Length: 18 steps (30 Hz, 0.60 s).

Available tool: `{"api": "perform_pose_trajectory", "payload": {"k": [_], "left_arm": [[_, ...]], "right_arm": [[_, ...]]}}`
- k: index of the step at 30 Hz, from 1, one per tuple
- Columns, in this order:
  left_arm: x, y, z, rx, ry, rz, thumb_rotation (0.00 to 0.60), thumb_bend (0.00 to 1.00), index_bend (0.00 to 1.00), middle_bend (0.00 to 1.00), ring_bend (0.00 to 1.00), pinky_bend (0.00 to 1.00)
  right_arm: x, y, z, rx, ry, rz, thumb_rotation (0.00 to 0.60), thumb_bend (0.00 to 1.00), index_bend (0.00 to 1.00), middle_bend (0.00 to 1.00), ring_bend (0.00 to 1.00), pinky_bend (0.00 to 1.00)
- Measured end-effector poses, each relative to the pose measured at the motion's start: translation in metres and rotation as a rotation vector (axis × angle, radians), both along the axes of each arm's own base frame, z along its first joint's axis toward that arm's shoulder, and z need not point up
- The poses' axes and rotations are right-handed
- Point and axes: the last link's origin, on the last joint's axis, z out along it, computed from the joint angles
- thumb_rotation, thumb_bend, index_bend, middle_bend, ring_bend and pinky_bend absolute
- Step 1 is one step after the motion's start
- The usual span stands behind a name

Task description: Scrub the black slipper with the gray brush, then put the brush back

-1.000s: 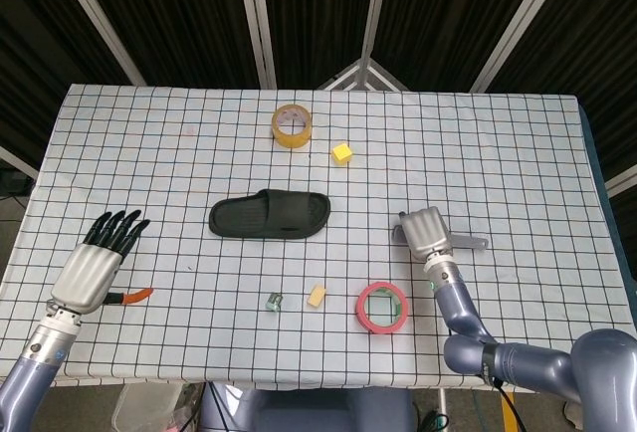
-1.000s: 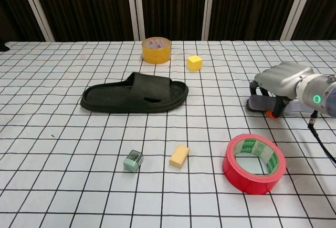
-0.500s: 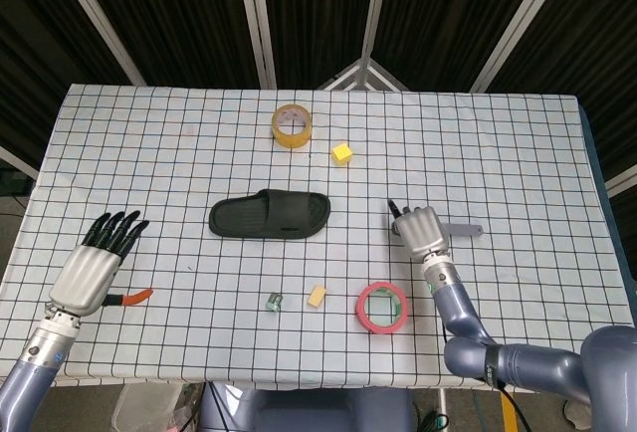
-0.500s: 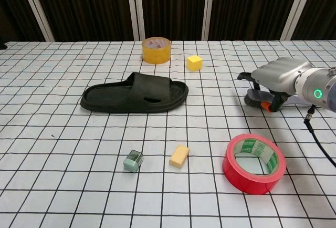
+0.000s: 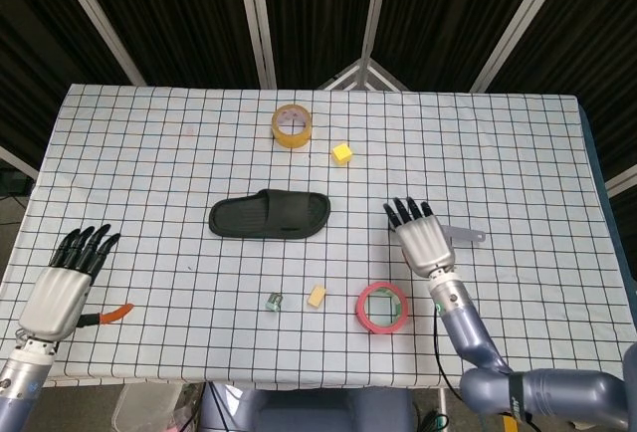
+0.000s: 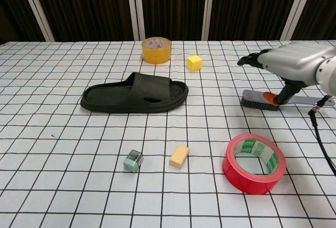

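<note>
The black slipper (image 5: 269,214) (image 6: 134,94) lies flat at the table's middle, toe to the right. The gray brush (image 6: 261,101) lies bristles down on the table right of it, its handle (image 5: 463,236) pointing right. My right hand (image 5: 420,238) (image 6: 294,62) hovers above the brush with its fingers spread and holds nothing. Its orange-tipped thumb hangs down close to the brush's back; whether it touches is unclear. My left hand (image 5: 65,278) rests open at the near left corner, far from the slipper, and shows only in the head view.
A yellow tape roll (image 5: 292,123) (image 6: 156,50) and a yellow cube (image 5: 342,153) (image 6: 195,62) sit behind the slipper. In front lie a red tape roll (image 5: 383,307) (image 6: 255,156), a tan block (image 5: 318,296) (image 6: 179,155) and a small green block (image 5: 275,302) (image 6: 133,161).
My right hand has let go of the brush, opened its fingers and risen; the brush now lies on the table. My left hand has drawn back toward the near left edge.
</note>
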Motion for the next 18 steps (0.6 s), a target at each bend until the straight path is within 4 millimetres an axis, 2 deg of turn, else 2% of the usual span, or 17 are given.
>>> {"api": "perform_pose_trajectory", "payload": {"k": [4,8,12,15,18], "left_arm": [[-0.01,-0.019,0.011,0.087,-0.003,0.034,0.401,0.07,0.0,0.0,0.0,0.03],[-0.017,-0.037,0.016,0.137,0.021,0.049,0.402,0.07,0.0,0.0,0.0,0.03],[-0.014,-0.039,0.016,0.155,0.037,0.025,0.398,0.07,0.0,0.0,0.0,0.03],[-0.012,-0.039,0.012,0.16,0.051,0.002,0.399,0.07,0.0,0.0,0.0,0.03],[-0.011,-0.037,0.008,0.152,0.058,-0.004,0.399,0.07,0.0,0.0,0.0,0.03]], "right_arm": [[-0.019,0.035,0.027,-0.091,-0.034,0.022,0.6,0.51,0.0,0.04,0.0,0.06],[-0.067,0.09,0.064,-0.239,-0.084,-0.029,0.6,0.5,0.0,0.01,0.0,0.04],[-0.115,0.143,0.093,-0.342,-0.146,-0.169,0.6,0.5,0.0,0.0,0.0,0.01],[-0.137,0.168,0.113,-0.376,-0.153,-0.221,0.6,0.5,0.0,0.0,0.0,0.01],[-0.144,0.175,0.124,-0.398,-0.136,-0.213,0.6,0.5,0.0,0.0,0.0,0.01]]}}
